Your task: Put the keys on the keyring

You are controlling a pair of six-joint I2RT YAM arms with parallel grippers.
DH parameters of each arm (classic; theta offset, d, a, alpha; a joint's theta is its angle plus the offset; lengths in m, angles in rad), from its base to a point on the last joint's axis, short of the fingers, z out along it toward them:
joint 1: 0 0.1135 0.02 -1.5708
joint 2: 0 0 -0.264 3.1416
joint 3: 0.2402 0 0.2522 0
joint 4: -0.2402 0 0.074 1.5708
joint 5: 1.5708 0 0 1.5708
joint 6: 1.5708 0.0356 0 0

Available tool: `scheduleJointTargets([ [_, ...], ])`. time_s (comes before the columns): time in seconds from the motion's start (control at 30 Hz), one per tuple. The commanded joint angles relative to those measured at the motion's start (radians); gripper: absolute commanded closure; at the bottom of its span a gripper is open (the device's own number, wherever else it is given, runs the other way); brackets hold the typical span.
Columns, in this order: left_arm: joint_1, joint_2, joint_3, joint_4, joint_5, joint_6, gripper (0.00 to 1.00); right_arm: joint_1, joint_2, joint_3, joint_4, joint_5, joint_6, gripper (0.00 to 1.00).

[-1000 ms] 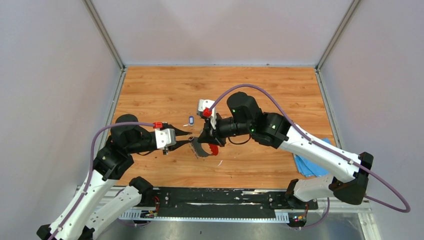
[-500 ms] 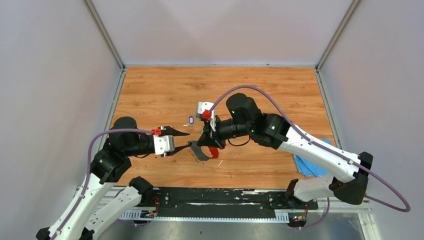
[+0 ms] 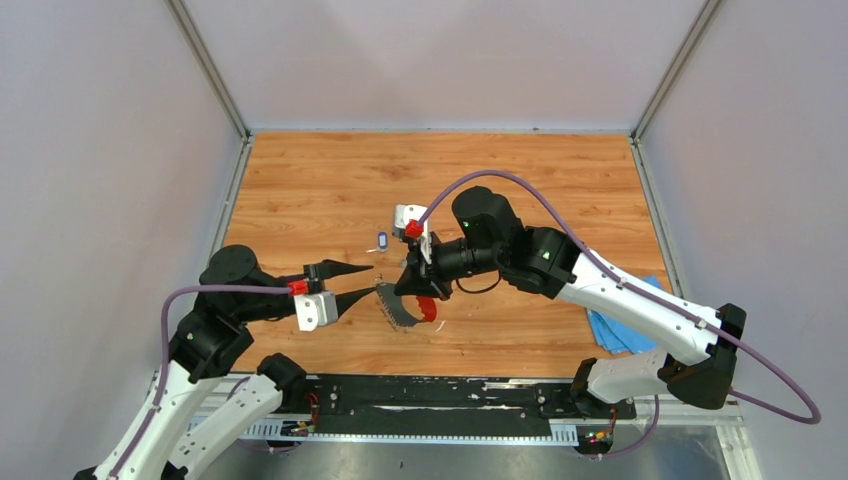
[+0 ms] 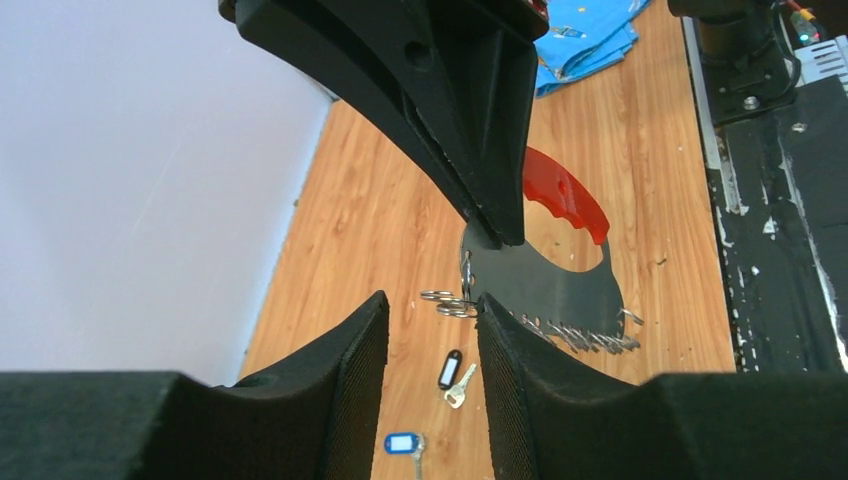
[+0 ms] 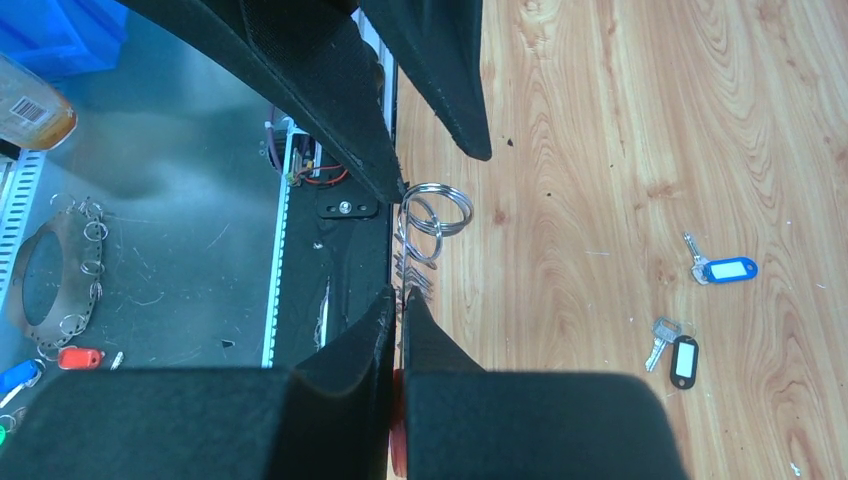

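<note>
Red at one end and grey metal along the rest, the keyring (image 3: 400, 306) hangs above the middle of the tabletop (image 3: 560, 190), nearer its near edge, pinched in the closed right gripper (image 3: 412, 285). The left gripper (image 3: 372, 281) sits just to its left with jaws apart, holding nothing. In its wrist view the small rings (image 4: 450, 300) at the keyring's end lie between its fingers; we cannot tell whether they touch one.

The blue key (image 3: 382, 240) and the black key (image 4: 452, 370) lie loose and close together on the tabletop, beyond the keyring toward the far edge. Neither is threaded.

We see three risks:

- **Thin hold:** The right jaws pinch a thin edge, so a push from the left fingers may twist or slide the keyring out of them.
- **Dangling rings:** The rings hang freely. If the left jaws close off-centre, they may knock a ring aside or catch several at once.
- **Small, flat keys:** A pick aimed slightly wrong may skid one key into the other or scrape the wood, and the raised keyring crowds the way down to them.
</note>
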Motion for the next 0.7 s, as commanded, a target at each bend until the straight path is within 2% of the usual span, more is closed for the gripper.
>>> scheduleJointTargets([
  [0.0,-0.004,0.004,0.011,-0.037,0.052,0.032,0.6,0.015,0.002,0.034,-0.016,-0.033,0.013,1.0],
  [0.2,-0.004,0.019,0.028,-0.098,0.106,0.042,0.61,0.015,0.005,0.04,-0.023,-0.029,0.013,1.0],
  [0.67,-0.004,0.049,0.054,-0.101,0.121,0.001,0.67,0.015,0.017,0.052,-0.045,-0.027,0.008,1.0],
])
